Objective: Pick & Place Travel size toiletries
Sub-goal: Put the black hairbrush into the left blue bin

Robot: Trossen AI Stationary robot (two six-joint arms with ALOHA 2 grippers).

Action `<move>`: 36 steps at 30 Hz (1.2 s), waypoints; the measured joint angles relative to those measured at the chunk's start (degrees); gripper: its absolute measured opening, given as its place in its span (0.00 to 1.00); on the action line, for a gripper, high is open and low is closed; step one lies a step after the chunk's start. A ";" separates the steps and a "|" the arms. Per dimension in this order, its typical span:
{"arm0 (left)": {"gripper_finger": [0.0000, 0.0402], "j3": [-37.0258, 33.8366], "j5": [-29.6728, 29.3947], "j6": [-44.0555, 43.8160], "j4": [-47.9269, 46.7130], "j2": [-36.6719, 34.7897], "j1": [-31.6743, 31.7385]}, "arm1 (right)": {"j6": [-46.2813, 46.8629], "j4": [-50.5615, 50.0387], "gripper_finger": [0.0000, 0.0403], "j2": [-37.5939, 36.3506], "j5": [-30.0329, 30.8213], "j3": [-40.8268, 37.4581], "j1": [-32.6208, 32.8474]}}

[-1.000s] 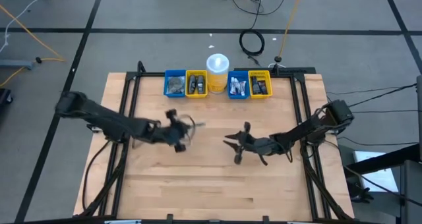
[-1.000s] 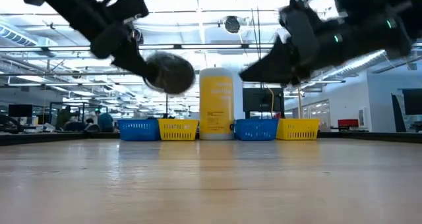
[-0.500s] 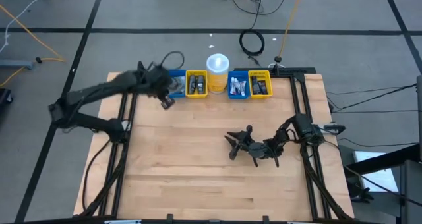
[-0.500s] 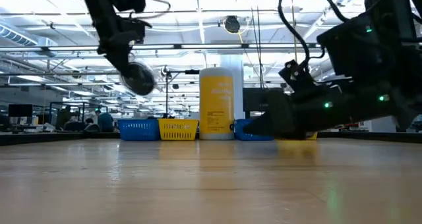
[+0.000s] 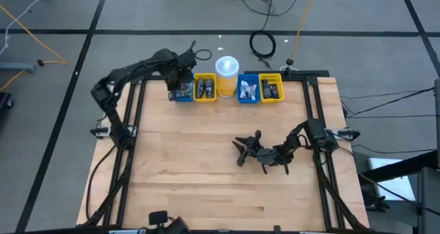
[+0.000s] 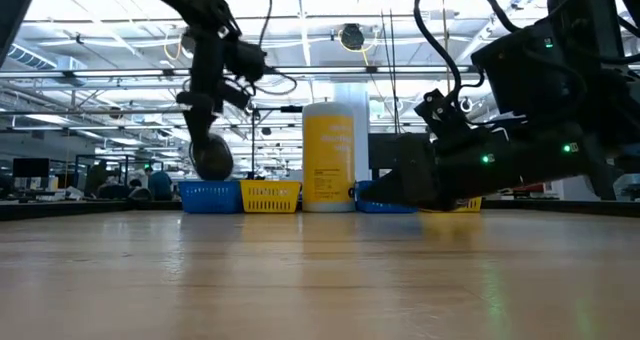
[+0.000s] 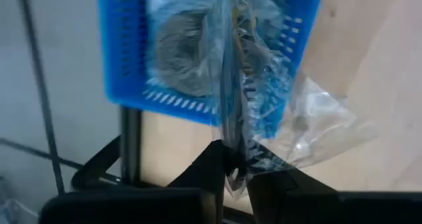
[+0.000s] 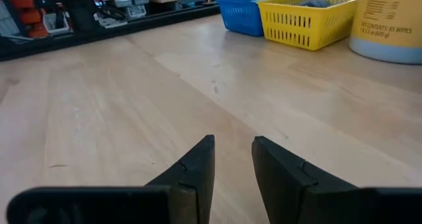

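Note:
My left gripper [image 5: 180, 82] is above the leftmost blue bin [image 5: 176, 98] at the far edge and is shut on a round dark grey disc in clear wrap [image 6: 211, 160], which hangs just above that bin [image 6: 205, 194]. The left wrist view shows another wrapped disc [image 7: 179, 60] lying in the bin [image 7: 122, 66]. Small dark bottles fill the yellow bin [image 5: 205, 87] beside it. My right gripper [image 5: 240, 152] is open and low over the table right of centre, touching nothing; its fingers [image 8: 198, 165] point toward the table's left side. My left gripper pinches the clear wrap's top edge [image 7: 232, 159] between its two fingers, coming from above and pointing down. The disc [image 7: 232, 85] hangs below the fingers, edge-on to the wrist camera and lifted clear, with loose wrap [image 7: 310, 128] flaring to one side.
A row stands along the far edge: blue bin, yellow bin, tall white-lidded yellow cup [image 5: 227, 71], a second blue bin [image 5: 248, 89] and a second yellow bin [image 5: 271, 87]. Black frame rails run down both table sides. Bare wood [image 5: 192, 165] lies between the arms.
My left gripper carried the wrapped disc from the table's middle toward the far edge and over the leftmost blue bin, still shut on it. My right gripper sank close to the table, then kept still.

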 joint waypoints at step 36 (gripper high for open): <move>0.33 2.49 5.86 3.74 -3.55 7.39 4.85 | 0.30 -1.94 0.24 0.00 -0.04 0.00 0.24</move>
